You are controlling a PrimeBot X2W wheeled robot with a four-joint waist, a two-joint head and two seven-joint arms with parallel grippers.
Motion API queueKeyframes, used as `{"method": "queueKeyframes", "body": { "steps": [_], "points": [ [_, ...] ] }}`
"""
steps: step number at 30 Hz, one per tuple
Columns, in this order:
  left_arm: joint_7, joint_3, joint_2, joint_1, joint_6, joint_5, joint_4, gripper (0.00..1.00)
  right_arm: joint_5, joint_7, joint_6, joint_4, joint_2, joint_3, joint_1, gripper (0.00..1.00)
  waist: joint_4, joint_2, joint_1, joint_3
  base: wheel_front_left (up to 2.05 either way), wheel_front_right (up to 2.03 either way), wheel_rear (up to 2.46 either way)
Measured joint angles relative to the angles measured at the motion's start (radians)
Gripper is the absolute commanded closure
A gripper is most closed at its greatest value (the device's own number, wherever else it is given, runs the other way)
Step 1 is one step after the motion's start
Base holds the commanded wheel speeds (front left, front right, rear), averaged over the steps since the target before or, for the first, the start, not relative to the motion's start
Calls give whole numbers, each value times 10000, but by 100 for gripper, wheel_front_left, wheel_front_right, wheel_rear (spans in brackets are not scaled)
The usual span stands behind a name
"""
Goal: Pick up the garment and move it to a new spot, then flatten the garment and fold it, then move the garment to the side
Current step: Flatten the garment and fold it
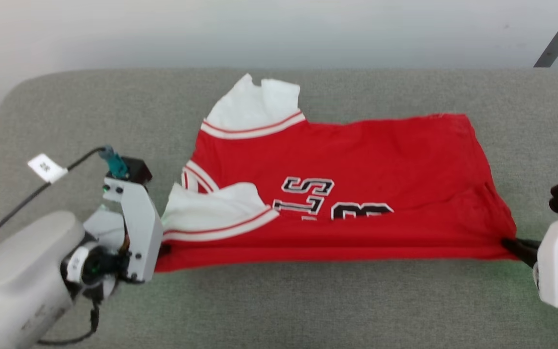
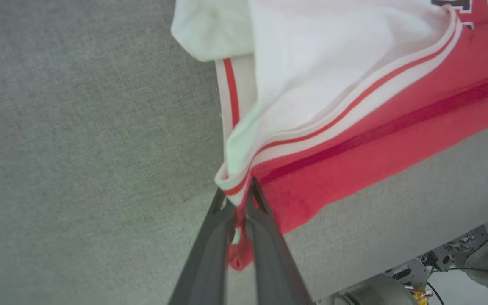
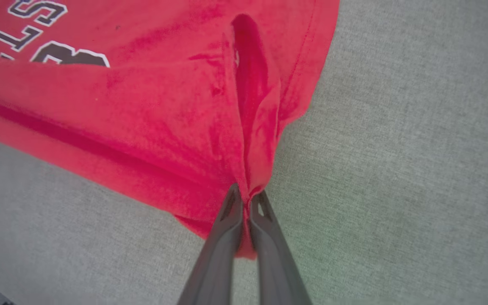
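Jaws on both arms are narrowed to a slit, each clamped on a bunched corner of the garment [image 1: 356, 160]. The left gripper [image 2: 239, 192] holds the white-sleeve end and the right gripper [image 3: 248, 192] the plain red corner (cloth pokes between its fingers). The garment lies across the grey padded surface [image 1: 308, 300], its near edge taut between them.

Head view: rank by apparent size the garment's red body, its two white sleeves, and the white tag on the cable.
1. The garment's red body, clearly largest.
2. The far white sleeve and the near white sleeve look about alike, so I leave them unranked.
3. The white tag, smallest.
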Motion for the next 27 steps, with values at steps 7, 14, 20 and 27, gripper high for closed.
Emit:
{"method": "queueKeyframes", "body": {
  "steps": [7, 14, 20, 27],
  "points": [
    [-17, -132, 773, 695, 880, -2, -1894, 100, 180, 397, 2, -523, -347, -332, 939, 100, 85, 0, 0, -199, 0, 0, 0],
    [-458, -320, 901, 1353, 1064, 58, -2288, 79, 54, 545, 0, -756, -61, -617, 1747, 100, 39, 0, 0, -122, 0, 0, 0],
    [-725, -441, 527, 1616, 811, 140, -1611, 25, -176, 571, 0, -746, 236, -623, 1900, 100, -50, 0, 0, -24, 0, 0, 0],
    [-748, -368, 209, 1513, 510, 71, -940, 0, -314, 512, 0, -556, 487, -539, 1772, 100, -114, 0, 0, 66, 0, 0, 0]
  ]
}}
